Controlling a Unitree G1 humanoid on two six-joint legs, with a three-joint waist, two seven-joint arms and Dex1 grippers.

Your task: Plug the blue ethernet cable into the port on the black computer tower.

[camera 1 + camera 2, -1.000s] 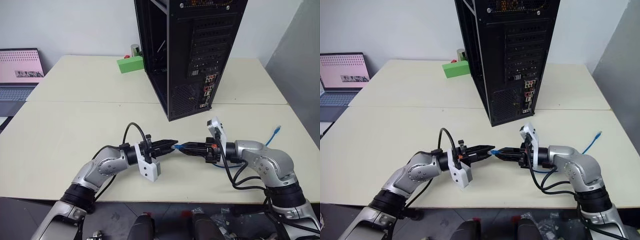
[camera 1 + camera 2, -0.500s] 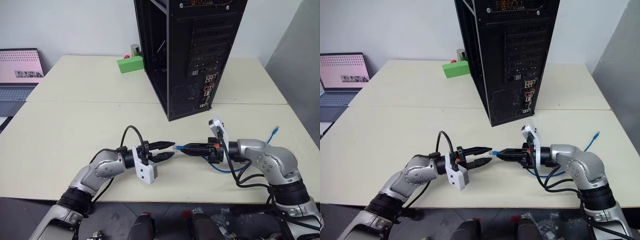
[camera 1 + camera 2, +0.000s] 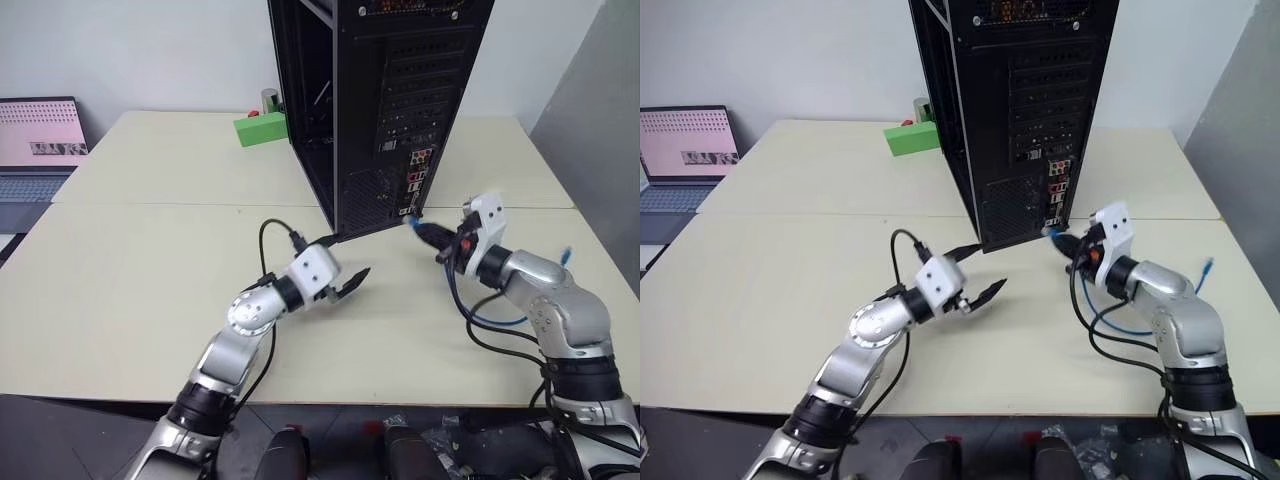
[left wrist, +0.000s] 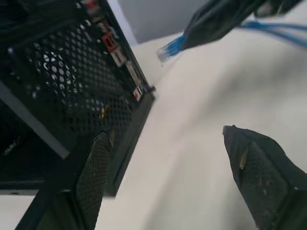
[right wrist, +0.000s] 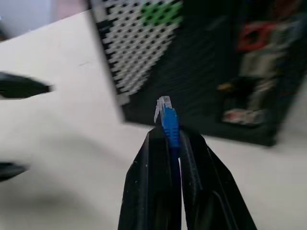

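From the head, the right hand (image 3: pixel 432 236), clenched on the blue cable (image 3: pixel 412 226), nears the tower (image 3: pixel 400 110) on the worktop (image 3: pixel 130 270); the left wrist shows the left hand (image 3: pixel 348 283) released; the right wrist shows the plug (image 5: pixel 163 106) needing alignment with the port (image 3: pixel 406 211).

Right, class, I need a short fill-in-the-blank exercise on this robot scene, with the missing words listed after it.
1. The right gripper is shut on the thin bright-blue ethernet cable, whose clear plug points at the tall black metal computer tower and is not yet ____.
2. The left gripper is ____ and holds nothing.
3. Behind the tower lies a ____ block.

Missing words: plugged in; open; green
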